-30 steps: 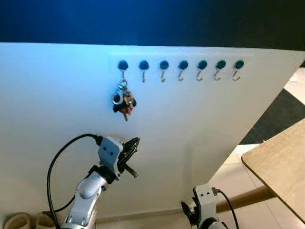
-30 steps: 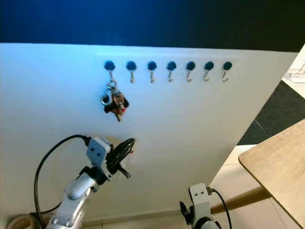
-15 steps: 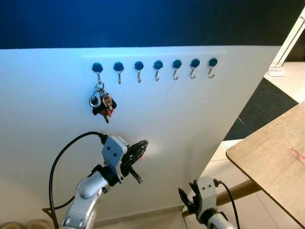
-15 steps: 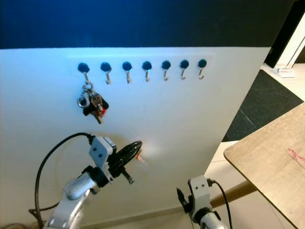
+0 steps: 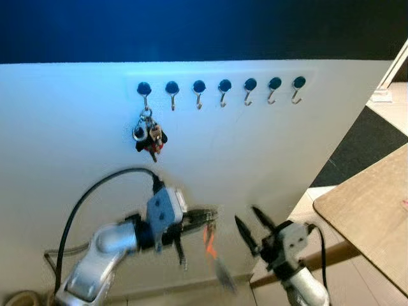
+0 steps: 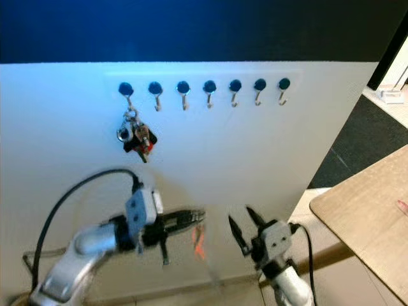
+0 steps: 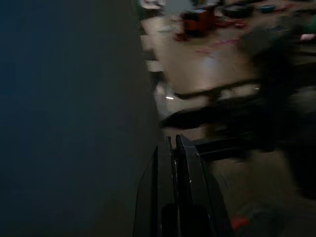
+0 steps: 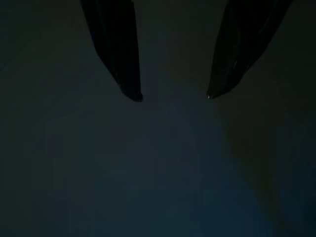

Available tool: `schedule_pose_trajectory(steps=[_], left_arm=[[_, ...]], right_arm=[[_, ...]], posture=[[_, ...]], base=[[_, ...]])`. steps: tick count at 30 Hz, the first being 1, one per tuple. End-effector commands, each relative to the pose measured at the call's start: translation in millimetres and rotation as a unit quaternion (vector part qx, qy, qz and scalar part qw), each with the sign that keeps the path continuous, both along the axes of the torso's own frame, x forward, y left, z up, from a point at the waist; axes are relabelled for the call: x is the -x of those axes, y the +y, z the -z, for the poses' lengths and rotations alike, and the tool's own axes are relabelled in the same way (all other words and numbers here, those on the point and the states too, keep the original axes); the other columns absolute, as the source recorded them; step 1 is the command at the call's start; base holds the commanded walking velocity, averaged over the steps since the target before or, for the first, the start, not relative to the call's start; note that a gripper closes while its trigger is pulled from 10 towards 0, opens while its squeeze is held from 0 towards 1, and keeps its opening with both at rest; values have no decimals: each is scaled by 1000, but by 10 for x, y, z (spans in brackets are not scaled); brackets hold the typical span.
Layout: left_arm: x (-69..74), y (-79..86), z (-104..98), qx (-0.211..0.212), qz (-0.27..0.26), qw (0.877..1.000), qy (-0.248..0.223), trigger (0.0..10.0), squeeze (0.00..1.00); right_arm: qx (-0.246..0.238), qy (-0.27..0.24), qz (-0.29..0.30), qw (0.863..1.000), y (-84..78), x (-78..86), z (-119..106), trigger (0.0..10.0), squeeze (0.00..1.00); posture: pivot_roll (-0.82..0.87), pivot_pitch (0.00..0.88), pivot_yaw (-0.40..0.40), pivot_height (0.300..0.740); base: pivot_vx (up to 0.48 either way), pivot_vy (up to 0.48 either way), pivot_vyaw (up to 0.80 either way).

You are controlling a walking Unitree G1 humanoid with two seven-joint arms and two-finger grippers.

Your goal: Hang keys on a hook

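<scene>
While keys (image 5: 148, 133) hang on leftmost hook (image 5: 145, 90), left gripper (image 5: 203, 220) blurred, clenched on something orange; right gripper (image 5: 250, 225) spread.

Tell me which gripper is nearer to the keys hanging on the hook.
The left. The left gripper sits below the keys and slightly to their right; the right gripper is lower and farther right, beyond the left one.

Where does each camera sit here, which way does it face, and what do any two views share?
Left eye view: on the head, facing the white panel, hooks and hung keys; both arms show.
Right eye view: same head, same scene, shifted sideways.
Left wrist view: along the left gripper, jaws shut, toward a wooden table.
Right wrist view: along the right gripper, jaws open, dark.
Shared: the wooden table appears in the eye and left wrist views.
</scene>
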State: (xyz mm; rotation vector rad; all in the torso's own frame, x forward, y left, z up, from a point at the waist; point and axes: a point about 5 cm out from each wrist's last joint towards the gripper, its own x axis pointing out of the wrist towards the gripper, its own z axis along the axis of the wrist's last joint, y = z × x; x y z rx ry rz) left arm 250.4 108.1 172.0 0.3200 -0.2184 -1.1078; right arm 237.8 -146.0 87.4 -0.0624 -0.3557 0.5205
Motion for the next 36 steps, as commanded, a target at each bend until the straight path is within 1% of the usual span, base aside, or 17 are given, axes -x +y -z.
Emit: schedule_pose_trajectory(steps=[1, 2, 5, 9, 14, 17, 20, 21, 23, 24, 26, 28, 29, 31, 32, 34, 36], left_arm=[[-18, 16, 47, -12, -9, 1000, -1, 10000, 0], [-41, 25, 38, -15, -11, 1000, -2, 10000, 0], [-77, 39, 23, -24, -19, 999, -9, 10000, 0], [-112, 34, -35, -17, -19, 1000, -7, 10000, 0], [-134, -71, -293, 20, 3, 999, -36, 10000, 0], [-130, -123, -442, 37, 13, 998, -50, 10000, 0], [-140, -163, -619, 52, 17, 996, -66, 10000, 0], [-140, -163, -619, 52, 17, 996, -66, 10000, 0], [-178, -180, -758, 55, 7, 995, -81, 10000, 0], [-201, -184, -811, 54, -2, 995, -90, 10000, 0], [-239, -193, -903, 50, -17, 993, -105, 10000, 0], [-249, -202, -970, 48, -21, 992, -116, 10000, 0], [-250, -208, -1015, 51, -23, 991, -122, 10000, 0], [-250, -216, -1076, 57, -25, 989, -134, 10000, 0], [-246, -231, -1143, 68, -25, 987, -143, 10000, 0], [-243, -238, -1169, 72, -25, 986, -146, 10000, 0], [-244, -267, -1230, 67, -25, 985, -155, 10000, 0]], right_arm=[[-3, 2, -8, 1000, -6, 32, -27, 10000, 0], [-3, -8, -19, 1000, 5, 62, -92, 10000, 0], [-4, -15, -26, 1000, 5, 96, -149, 10000, 0], [0, -4, -23, 1000, -33, 127, -111, 10000, 0], [14, 45, 5, 999, -119, 225, 71, 10000, 0], [40, 98, 33, 994, -195, 271, 291, 10000, 0], [55, 159, 68, 983, -300, 341, 553, 10000, 0], [55, 159, 68, 983, -300, 341, 553, 10000, 0], [82, 215, 95, 968, -365, 395, 803, 10000, 0], [96, 236, 104, 961, -382, 412, 886, 10000, 0], [101, 272, 122, 949, -395, 418, 1002, 10000, 0], [96, 295, 133, 941, -389, 411, 1071, 10000, 0], [100, 304, 136, 938, -379, 401, 1103, 10000, 0], [103, 311, 137, 935, -362, 387, 1132, 10000, 0], [104, 315, 134, 934, -331, 366, 1150, 10000, 0], [105, 316, 134, 933, -319, 357, 1159, 10000, 0], [103, 312, 132, 935, -277, 281, 1144, 10000, 0]], posture=[[52, 55, -52, 740], [50, 56, -52, 740], [48, 57, -52, 740], [45, 58, -54, 740], [50, 60, -59, 740], [51, 61, -60, 740], [52, 62, -61, 740], [52, 62, -61, 740], [53, 63, -59, 740], [53, 63, -59, 740], [55, 63, -58, 740], [59, 64, -59, 740], [62, 64, -61, 740], [62, 64, -61, 740], [66, 67, -63, 740], [66, 67, -63, 740], [72, 70, -64, 740]], base=[[0, 0, 0], [0, 0, 0], [0, 0, 0], [0, 0, 0], [0, 0, 0], [0, 0, 0], [0, 0, 0], [0, 0, 0], [0, 0, 0], [0, 0, 0], [0, 0, 0], [0, 0, 0], [0, 0, 0], [0, 0, 0], [0, 0, 0], [0, 0, 0], [0, 0, 0]])
